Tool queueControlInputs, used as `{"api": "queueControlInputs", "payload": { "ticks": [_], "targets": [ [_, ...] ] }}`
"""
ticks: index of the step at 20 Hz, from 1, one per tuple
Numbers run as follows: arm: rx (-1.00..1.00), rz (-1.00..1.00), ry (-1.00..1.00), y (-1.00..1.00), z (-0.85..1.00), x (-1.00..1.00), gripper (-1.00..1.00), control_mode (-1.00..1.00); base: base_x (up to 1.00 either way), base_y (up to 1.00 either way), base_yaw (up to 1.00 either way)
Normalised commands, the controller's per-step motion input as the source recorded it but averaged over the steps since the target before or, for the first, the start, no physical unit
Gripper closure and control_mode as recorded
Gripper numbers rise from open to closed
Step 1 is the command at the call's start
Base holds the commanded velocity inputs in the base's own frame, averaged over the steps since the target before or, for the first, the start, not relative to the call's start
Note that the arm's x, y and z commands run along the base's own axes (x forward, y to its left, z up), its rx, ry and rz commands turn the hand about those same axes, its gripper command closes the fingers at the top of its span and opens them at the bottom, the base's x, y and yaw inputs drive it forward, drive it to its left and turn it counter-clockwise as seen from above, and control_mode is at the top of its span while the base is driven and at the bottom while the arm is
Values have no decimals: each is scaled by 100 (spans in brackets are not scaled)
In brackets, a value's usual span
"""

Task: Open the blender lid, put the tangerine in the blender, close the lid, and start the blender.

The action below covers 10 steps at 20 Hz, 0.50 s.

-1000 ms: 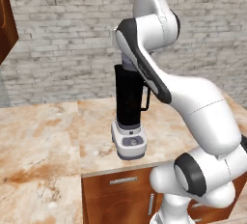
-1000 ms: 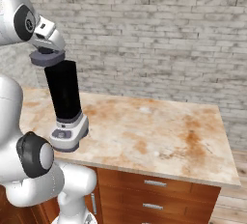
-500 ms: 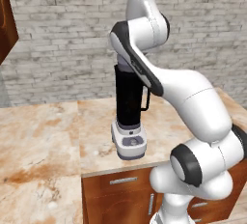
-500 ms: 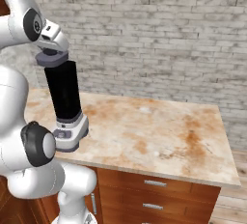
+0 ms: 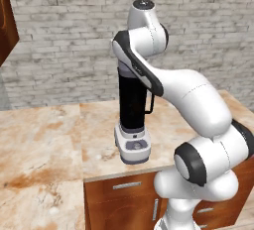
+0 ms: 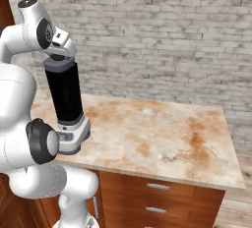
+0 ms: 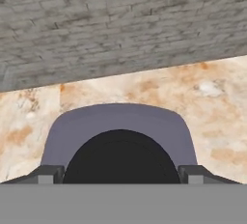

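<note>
You get even, diffuse light across all three views, with no single bright source and no glare. The brick wall (image 6: 157, 30) reads flat and mid-bright, the worktop (image 6: 162, 138) warmer and lighter. Shadows are faint: only a soft dark patch sits at the foot of the blender (image 5: 133, 120). The black jar shows almost no highlight. Textures are soft and slightly smeared, most of all in the hand view, though the blender lid (image 7: 118, 124) looks sharp at its edges.
</note>
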Motion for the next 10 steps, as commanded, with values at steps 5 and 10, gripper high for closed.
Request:
{"api": "queueControlInputs", "payload": {
  "ticks": [5,10],
  "targets": [
    [0,10,0,0,-21,36,100,-100,0,0,0],
    [0,11,-1,-10,-14,18,100,-100,0,0,0]
  ]
}}
